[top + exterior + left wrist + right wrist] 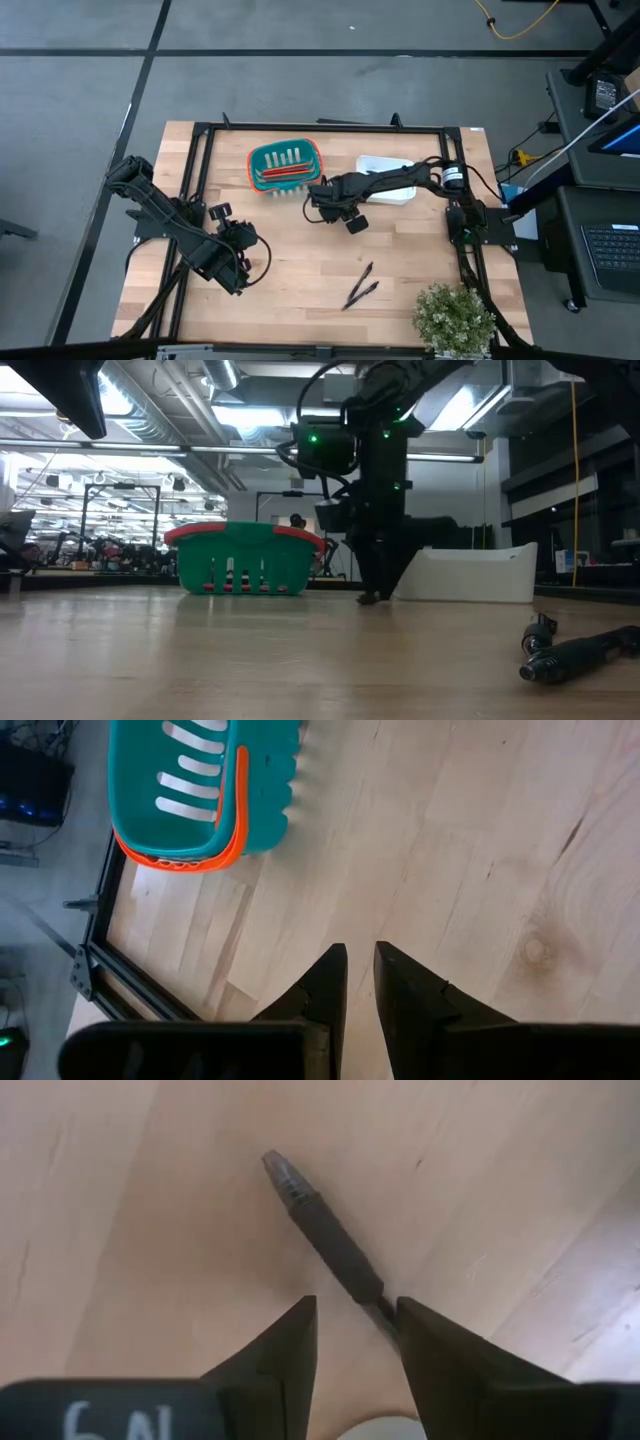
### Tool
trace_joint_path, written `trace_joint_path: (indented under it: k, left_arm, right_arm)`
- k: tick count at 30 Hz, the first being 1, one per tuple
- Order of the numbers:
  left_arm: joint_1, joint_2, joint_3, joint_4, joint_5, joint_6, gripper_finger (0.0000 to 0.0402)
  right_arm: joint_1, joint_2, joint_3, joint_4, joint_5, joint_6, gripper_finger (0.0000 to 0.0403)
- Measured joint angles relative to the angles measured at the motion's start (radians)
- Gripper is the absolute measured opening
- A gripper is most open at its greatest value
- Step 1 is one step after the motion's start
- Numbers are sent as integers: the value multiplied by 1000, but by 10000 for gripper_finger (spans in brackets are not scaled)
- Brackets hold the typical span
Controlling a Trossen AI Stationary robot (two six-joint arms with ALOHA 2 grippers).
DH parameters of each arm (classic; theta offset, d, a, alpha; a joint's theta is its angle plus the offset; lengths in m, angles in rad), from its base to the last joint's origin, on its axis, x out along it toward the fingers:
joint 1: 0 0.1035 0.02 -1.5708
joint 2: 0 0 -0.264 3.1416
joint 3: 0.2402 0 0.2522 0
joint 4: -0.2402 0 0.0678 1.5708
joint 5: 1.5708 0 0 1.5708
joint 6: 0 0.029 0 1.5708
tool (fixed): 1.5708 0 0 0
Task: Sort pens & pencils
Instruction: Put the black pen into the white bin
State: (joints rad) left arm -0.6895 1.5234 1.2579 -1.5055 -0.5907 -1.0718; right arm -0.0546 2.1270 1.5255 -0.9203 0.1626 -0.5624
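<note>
The table (300,270) is the biggest thing here, pale wood planks with visible grain and a knot or two, boxed in by a black metal frame (200,140). Grey floor all round it, and the low view looks into a big workshop room with strip lights and ducting overhead.

Two dark arms. The left arm sits at the table's left side with the left gripper (360,982) hovering over bare wood, its fingers nearly together with just a narrow slit between them, holding nothing. The right arm reaches in from the right and ends just below the basket.

One teal basket (285,165), plastic, slotted walls, orange rim, near the far edge. Right of it, one white tray (385,165), partly under the right arm. One small bushy green plant (455,318) at the near right corner.

The pencils (283,175), thin red-orange sticks, lie in the basket; can't count them exactly.

The pens: I count three in view. Two black ones (362,287) lie touching in a narrow V on the wood, near-right of centre. The third pen (325,1235) lies on the wood with its end between the fingers of the right gripper (357,1330), which are parted around it; I can't tell if they're actually pinching it.
</note>
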Motion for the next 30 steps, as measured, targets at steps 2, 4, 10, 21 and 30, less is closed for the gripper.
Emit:
trace_joint_path:
  k: [2, 4, 10, 21, 30]
  left_arm:
    - [4, 0, 0, 0, 0, 0, 50]
    - [8, 0, 0, 0, 0, 0, 50]
    - [18, 0, 0, 0, 0, 1, 50]
    - [18, 0, 0, 3, 0, 1, 50]
    - [17, 0, 0, 19, 0, 1, 50]
  right_arm:
    - [0, -2, -8, 15, 1, 0, 139]
    - [-1, 0, -10, 40, -5, 1, 137]
    - [-2, 1, -13, 72, -40, 0, 106]
    - [16, 2, -13, 123, -66, 57, 45]
    - [66, 6, -12, 304, -156, 87, 42]
